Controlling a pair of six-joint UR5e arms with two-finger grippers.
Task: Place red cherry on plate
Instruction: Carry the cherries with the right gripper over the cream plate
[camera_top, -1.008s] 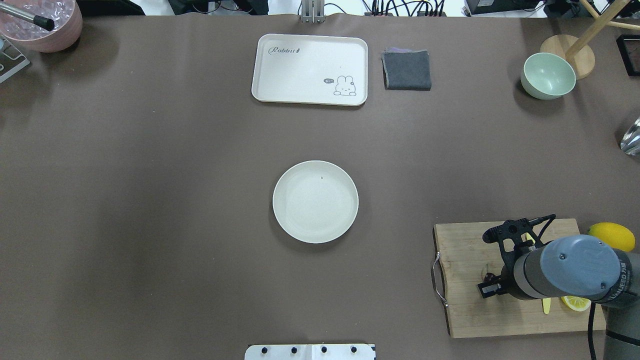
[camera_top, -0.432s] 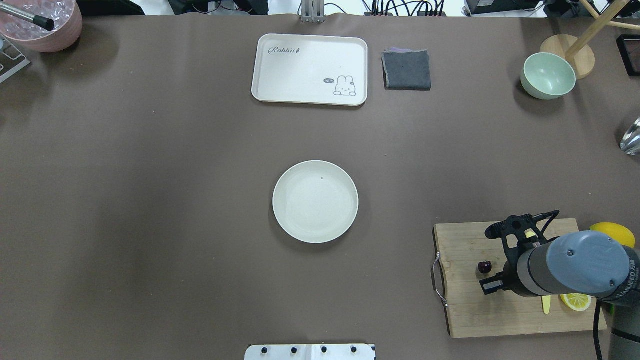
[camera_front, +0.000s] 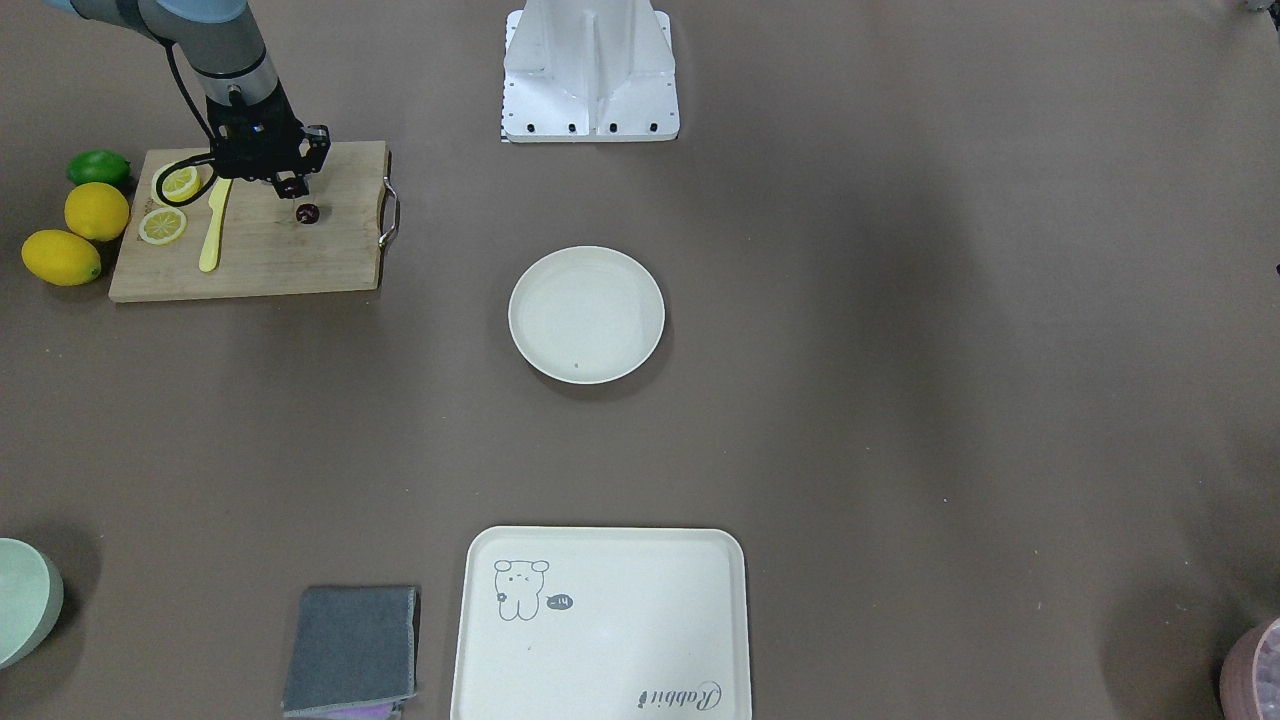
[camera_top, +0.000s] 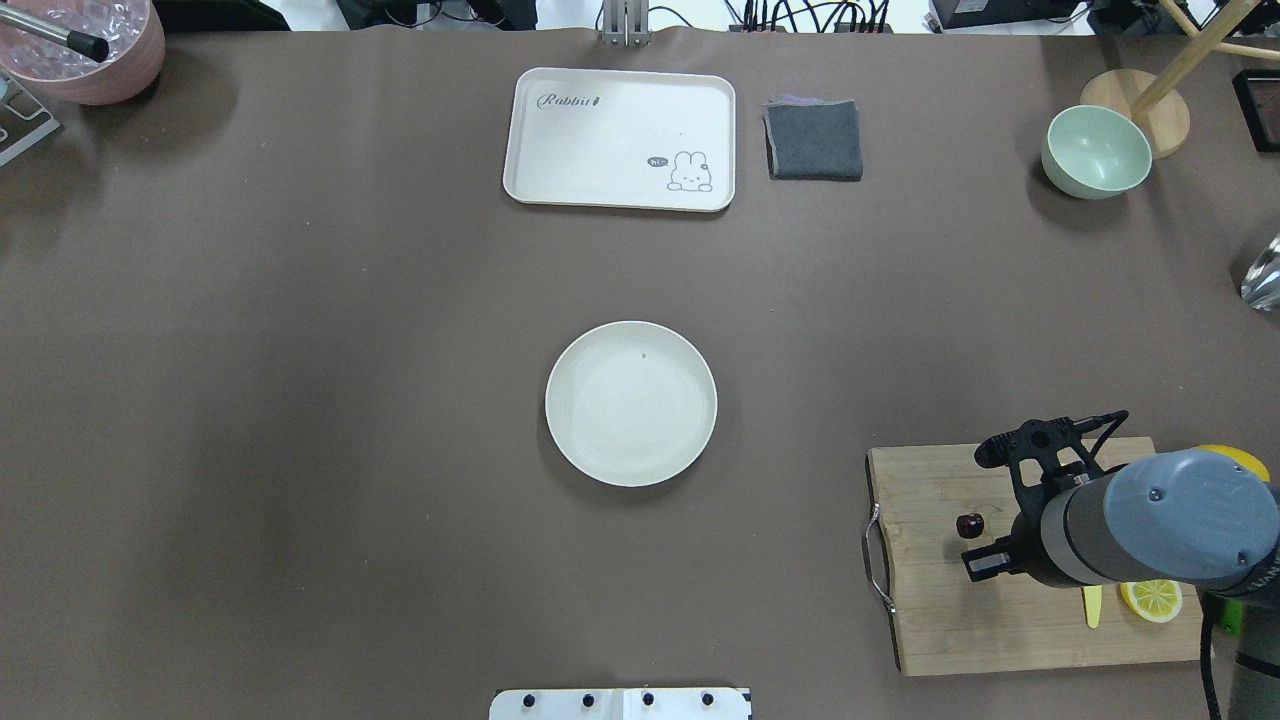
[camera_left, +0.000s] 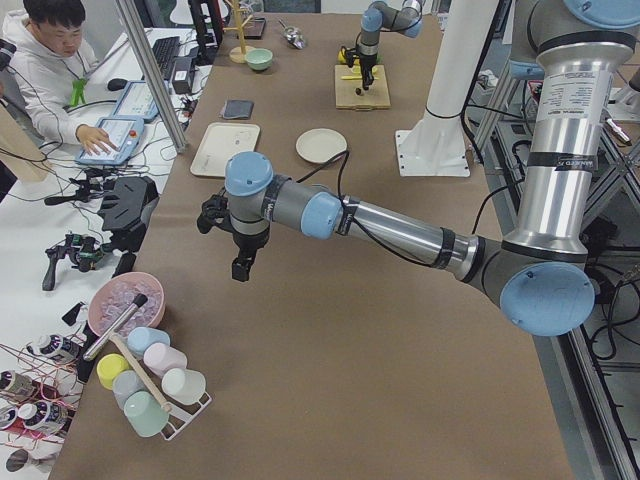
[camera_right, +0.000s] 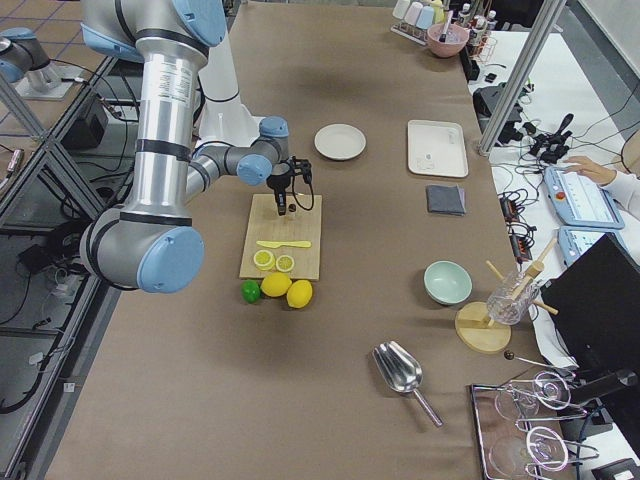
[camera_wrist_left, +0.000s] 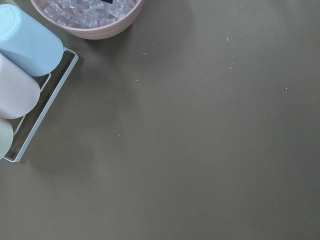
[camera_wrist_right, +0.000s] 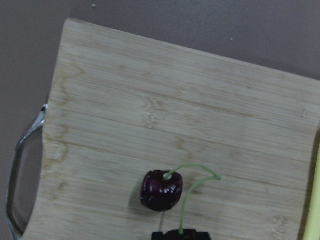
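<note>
The red cherry (camera_wrist_right: 161, 190) is a dark maroon pair on a thin green stem, held just above the wooden cutting board (camera_top: 930, 480) at the table's near right. One cherry (camera_top: 969, 524) hangs by its stem just over the board. The stem curves back to the other, a dark shape at the tips of my right gripper (camera_front: 289, 186), which looks shut on it. The round cream plate (camera_top: 631, 404) sits at the table's middle, well to the left of the board. My left gripper (camera_left: 240, 268) hovers over bare table at the far left end. I cannot tell if it is open or shut.
On the board lie lemon slices (camera_front: 163, 225) and a yellow knife (camera_front: 210, 240), with whole lemons (camera_front: 62, 256) and a lime (camera_front: 98, 167) beside it. A rabbit tray (camera_top: 560, 150), grey cloth (camera_top: 814, 140) and green bowl (camera_top: 1095, 150) stand at the far edge. A pink ice bowl (camera_wrist_left: 87, 15) and a cup rack (camera_wrist_left: 20, 75) are near the left arm.
My right arm has risen a little. The hanging cherry, half hidden under the gripper before, now shows fully and is just over the board.
</note>
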